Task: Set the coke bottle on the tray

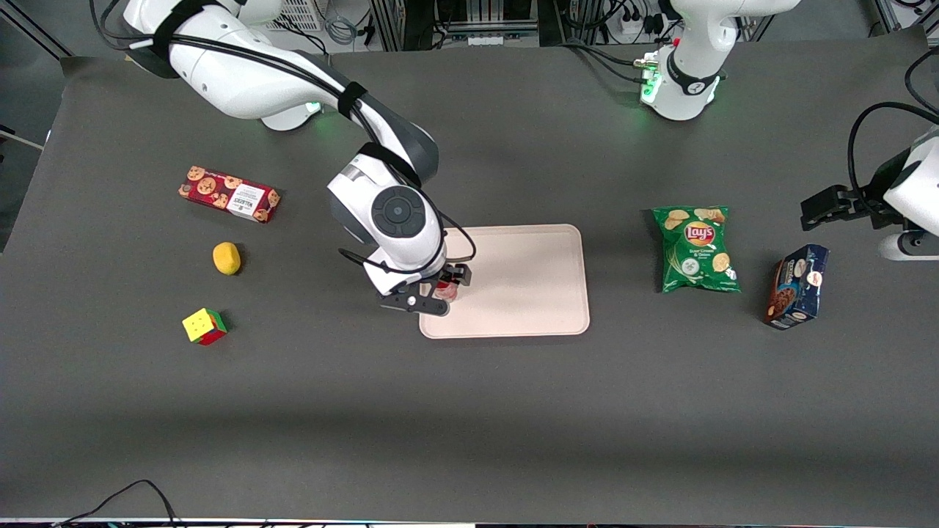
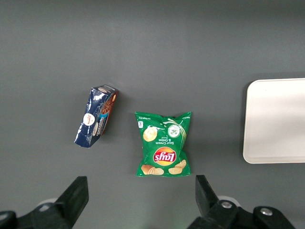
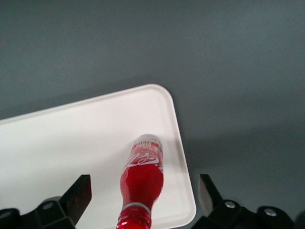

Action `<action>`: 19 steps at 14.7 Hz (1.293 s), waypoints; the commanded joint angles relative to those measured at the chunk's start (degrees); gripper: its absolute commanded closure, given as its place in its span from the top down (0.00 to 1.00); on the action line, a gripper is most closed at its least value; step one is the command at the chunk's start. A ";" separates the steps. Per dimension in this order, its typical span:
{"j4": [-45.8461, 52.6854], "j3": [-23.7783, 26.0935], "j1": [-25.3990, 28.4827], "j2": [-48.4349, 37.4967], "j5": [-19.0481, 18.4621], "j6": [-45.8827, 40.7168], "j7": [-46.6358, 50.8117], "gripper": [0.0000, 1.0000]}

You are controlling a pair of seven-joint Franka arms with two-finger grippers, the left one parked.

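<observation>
Claw, spread wide and holding nothing, hovers above coke bottle on tray.

"Lay's" on the green chip bag; Coca-Cola script on the coke bottle.

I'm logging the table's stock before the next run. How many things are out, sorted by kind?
Snack packs: 3: cookie box, chips bag, blue pack
Bottles: 1: coke bottle, standing on the tray under the gripper
Trays: 1: tray
Fruit: 1: lemon
Puzzle cubes: 1: cube
Total: 7
</observation>
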 commanded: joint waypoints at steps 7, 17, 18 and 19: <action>-14.86 0.98 -20.26 -25.15 8.63 -3.17 -27.07 1.00; -20.93 -12.00 -27.22 -42.83 22.16 -13.10 -53.61 1.00; -21.64 -13.51 -27.22 -44.15 23.40 -13.36 -55.56 1.00; -22.08 -14.48 -27.22 -45.38 23.50 -13.97 -56.53 1.00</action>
